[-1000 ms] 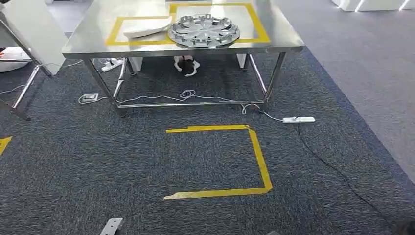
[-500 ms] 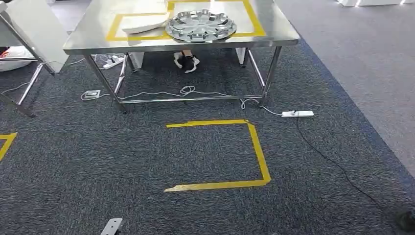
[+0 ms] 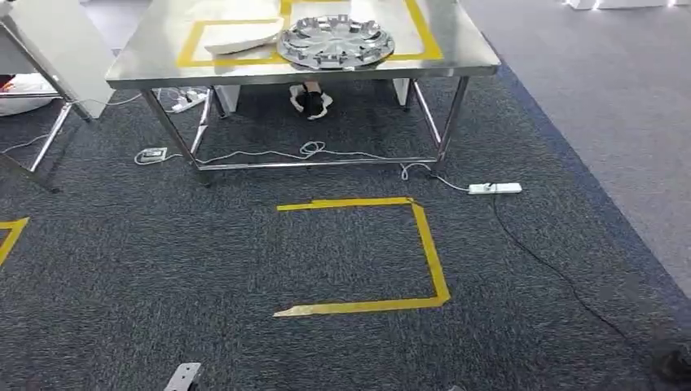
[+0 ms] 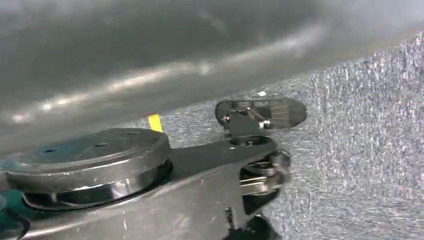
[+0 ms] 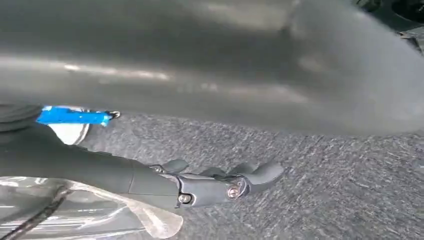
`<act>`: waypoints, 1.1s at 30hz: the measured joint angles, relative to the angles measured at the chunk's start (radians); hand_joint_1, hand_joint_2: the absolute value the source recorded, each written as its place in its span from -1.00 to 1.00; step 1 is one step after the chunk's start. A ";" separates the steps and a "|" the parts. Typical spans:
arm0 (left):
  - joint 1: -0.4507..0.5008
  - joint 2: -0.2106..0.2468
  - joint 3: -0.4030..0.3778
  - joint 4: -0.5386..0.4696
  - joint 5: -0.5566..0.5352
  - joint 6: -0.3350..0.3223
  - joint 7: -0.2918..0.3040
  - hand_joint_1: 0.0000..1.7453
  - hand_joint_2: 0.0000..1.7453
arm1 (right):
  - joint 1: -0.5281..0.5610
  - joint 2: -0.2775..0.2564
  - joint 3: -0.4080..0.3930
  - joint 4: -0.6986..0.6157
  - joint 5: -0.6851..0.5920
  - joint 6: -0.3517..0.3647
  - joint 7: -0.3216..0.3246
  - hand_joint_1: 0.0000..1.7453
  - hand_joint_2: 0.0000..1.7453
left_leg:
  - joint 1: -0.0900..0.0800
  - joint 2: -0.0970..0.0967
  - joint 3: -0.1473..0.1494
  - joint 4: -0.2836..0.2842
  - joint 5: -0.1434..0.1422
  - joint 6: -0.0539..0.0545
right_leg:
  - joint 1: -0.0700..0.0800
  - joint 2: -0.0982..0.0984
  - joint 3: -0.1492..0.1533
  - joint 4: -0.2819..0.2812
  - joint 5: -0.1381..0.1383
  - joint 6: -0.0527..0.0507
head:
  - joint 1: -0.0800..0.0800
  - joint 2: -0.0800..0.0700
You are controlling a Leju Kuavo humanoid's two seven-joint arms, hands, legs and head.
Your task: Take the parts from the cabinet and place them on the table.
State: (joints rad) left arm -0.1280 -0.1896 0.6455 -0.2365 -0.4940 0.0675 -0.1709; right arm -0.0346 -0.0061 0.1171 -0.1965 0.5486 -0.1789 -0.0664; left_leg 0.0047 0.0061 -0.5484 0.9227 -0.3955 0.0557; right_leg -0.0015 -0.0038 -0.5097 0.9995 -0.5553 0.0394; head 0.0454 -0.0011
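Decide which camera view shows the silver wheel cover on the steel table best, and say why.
The head view: the wheel cover lies whole on the table, overlapping the yellow tape frame beside a white part. The two wrist views face the carpet, each with a large blurred grey surface above, so they give nothing recognisable of it.

The table [image 3: 456, 63] is cut off at the top edge of the head view; a blurred grey surface [image 5: 200, 55] hides much in each wrist view.

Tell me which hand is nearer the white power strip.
Right, probably. The power strip lies on the carpet ahead, towards the robot's right; the right hand hangs low on that side, the left hand on the other.
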 joint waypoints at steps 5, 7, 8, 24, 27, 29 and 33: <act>0.005 -0.001 0.000 0.000 0.000 0.000 0.001 -1.00 -1.00 | 0.005 0.000 0.005 0.000 0.003 0.000 0.001 -1.00 -1.00 | 0.010 -0.022 -0.028 0.013 0.009 -0.015 | -0.030 0.002 -0.110 0.227 -0.077 0.039 | -0.002 0.000; 0.004 -0.001 0.001 0.000 0.000 0.000 0.002 -1.00 -1.00 | 0.004 -0.003 0.008 0.000 0.006 -0.001 0.002 -1.00 -1.00 | 0.025 -0.042 -0.049 0.042 0.004 -0.035 | -0.045 0.008 -0.035 0.080 0.005 0.060 | -0.002 0.000; 0.003 -0.001 0.001 0.000 0.000 0.000 0.002 -1.00 -1.00 | 0.003 -0.002 0.009 0.000 0.007 -0.002 0.002 -1.00 -1.00 | 0.027 -0.051 -0.063 0.066 -0.002 -0.048 | -0.059 0.041 0.005 0.006 0.027 0.073 | 0.001 0.000; 0.011 0.002 0.001 0.000 0.000 0.002 0.009 -1.00 -1.00 | 0.002 0.002 0.017 0.001 0.012 -0.004 0.013 -1.00 -1.00 | -0.002 0.063 -0.031 0.123 -0.089 -0.035 | -0.020 -0.086 -0.013 0.020 0.022 -0.013 | -0.016 0.000; 0.009 0.002 0.001 0.000 0.000 0.002 0.009 -1.00 -1.00 | 0.000 0.002 0.018 0.001 0.012 -0.004 0.013 -1.00 -1.00 | -0.012 0.041 -0.040 0.118 -0.087 -0.035 | -0.019 -0.111 -0.011 0.017 0.020 0.008 | -0.016 0.000; 0.012 0.003 0.001 0.000 0.000 0.002 0.009 -1.00 -1.00 | -0.001 0.002 0.018 0.000 0.012 -0.005 0.013 -1.00 -1.00 | -0.002 0.017 -0.031 0.096 -0.074 -0.021 | -0.022 -0.115 -0.011 0.011 0.014 0.023 | -0.016 0.000; 0.007 -0.001 0.002 0.000 0.000 0.002 0.010 -1.00 -1.00 | 0.002 0.002 0.018 0.000 0.014 -0.003 0.013 -1.00 -1.00 | -0.007 -0.024 -0.039 0.090 -0.062 -0.007 | -0.022 -0.002 -0.121 0.256 -0.116 0.024 | -0.008 0.000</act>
State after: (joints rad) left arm -0.1211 -0.1907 0.6470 -0.2361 -0.4940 0.0698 -0.1614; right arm -0.0330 -0.0042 0.1354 -0.1965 0.5623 -0.1820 -0.0534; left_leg -0.0028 -0.0178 -0.5870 1.0129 -0.4572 0.0489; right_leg -0.0232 -0.0057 -0.6304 1.2552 -0.6714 0.0638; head 0.0378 -0.0011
